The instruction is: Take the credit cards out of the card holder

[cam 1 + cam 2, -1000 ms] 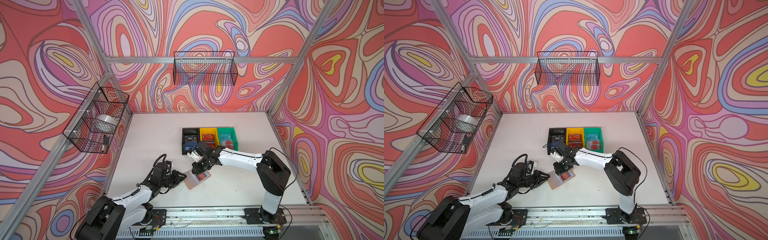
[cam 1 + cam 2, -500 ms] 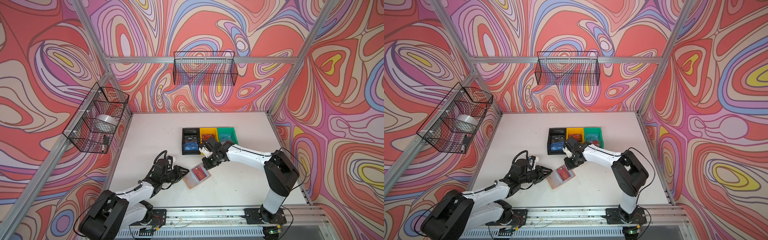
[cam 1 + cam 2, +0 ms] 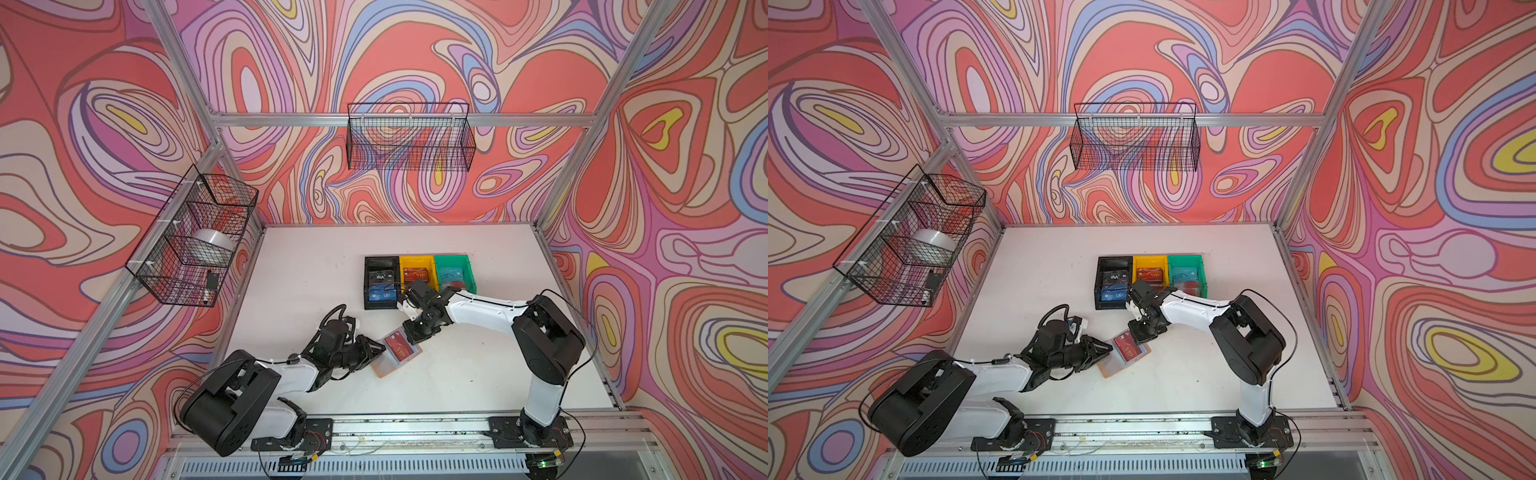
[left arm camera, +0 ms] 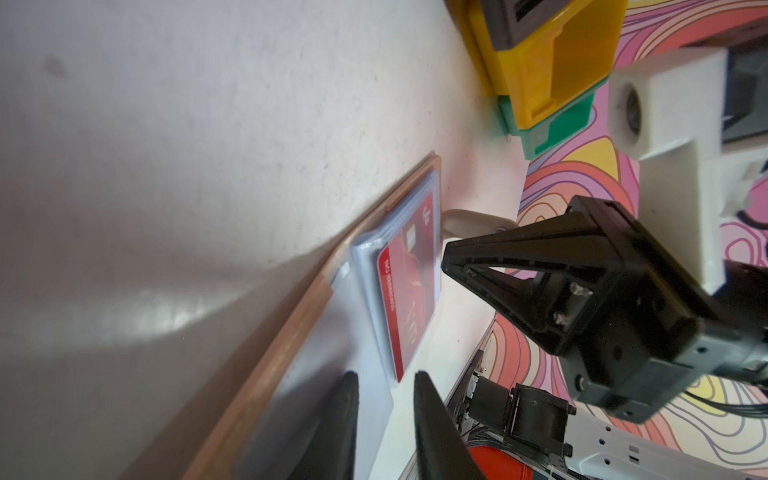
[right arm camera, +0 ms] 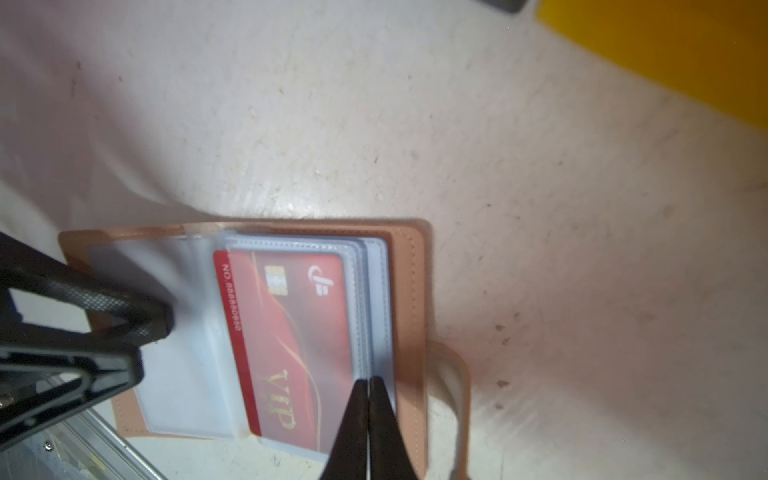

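Note:
The tan card holder lies open on the table near the front. A red credit card lettered "VIP" sits in its top clear sleeve. My left gripper is open by a narrow gap, with its fingertips on the empty clear sleeve at the holder's left side. My right gripper is shut, its tips at the sleeves' outer edge beside the red card. Nothing shows between them. The holder's tab clasp sticks out beyond that edge.
Behind the holder stand a black bin, a yellow bin and a green bin in a row, each with cards inside. Wire baskets hang on the left wall and on the back wall.
The right gripper has moved to the right and come down at the holder's right edge. The left gripper has moved right, further over the holder, which has barely moved.

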Controlling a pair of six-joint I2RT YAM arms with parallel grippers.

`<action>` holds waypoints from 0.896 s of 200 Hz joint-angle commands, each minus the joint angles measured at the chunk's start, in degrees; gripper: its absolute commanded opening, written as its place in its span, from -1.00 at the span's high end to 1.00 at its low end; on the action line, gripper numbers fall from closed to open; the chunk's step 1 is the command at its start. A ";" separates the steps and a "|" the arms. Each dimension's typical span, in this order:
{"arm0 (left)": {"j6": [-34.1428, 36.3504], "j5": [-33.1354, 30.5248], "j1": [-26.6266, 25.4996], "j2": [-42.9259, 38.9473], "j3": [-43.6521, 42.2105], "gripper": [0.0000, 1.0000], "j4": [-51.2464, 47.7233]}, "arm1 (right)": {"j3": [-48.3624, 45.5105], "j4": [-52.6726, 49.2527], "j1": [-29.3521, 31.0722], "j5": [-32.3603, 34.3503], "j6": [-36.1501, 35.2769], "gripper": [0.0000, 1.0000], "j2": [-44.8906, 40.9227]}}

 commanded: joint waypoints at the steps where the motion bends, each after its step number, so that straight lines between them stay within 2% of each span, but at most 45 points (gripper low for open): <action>1: -2.61 -0.31 -0.67 3.89 -0.98 0.47 10.05 | -0.95 0.84 0.14 -0.80 0.45 0.87 0.73; 36: -4.48 -0.65 -0.98 8.73 -1.82 0.46 16.74 | -1.04 0.86 0.15 -0.97 0.55 0.88 1.33; 179: -2.42 -0.92 -0.99 9.86 0.02 0.49 12.20 | -0.25 1.43 0.55 -4.02 0.20 0.90 2.04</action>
